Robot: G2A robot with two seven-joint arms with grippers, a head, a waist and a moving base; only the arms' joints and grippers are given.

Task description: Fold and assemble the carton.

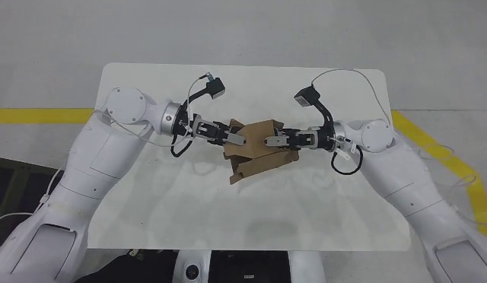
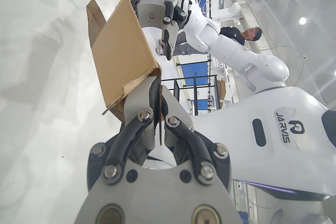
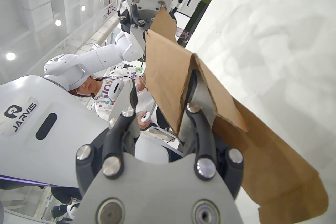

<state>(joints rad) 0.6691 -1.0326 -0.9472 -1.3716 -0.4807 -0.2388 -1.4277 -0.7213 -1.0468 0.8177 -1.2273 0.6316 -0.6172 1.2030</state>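
A brown cardboard carton (image 1: pixel 259 158), partly unfolded with loose flaps, is held in the air above the middle of the white table (image 1: pixel 152 207) between both arms. My left gripper (image 1: pixel 237 138) holds its left end. In the left wrist view the fingers (image 2: pixel 136 101) are shut on a thin flap edge of the carton (image 2: pixel 120 57). My right gripper (image 1: pixel 268 140) is at the carton's right side. In the right wrist view it (image 3: pixel 164 80) stands open astride a carton wall (image 3: pixel 162 70), with one finger (image 3: pixel 199 96) inside under a flap and the other finger (image 3: pixel 128 96) outside.
The table's edges lie well away from the carton on all sides. A yellow floor line (image 1: pixel 38 116) runs beside the table on the grey floor.
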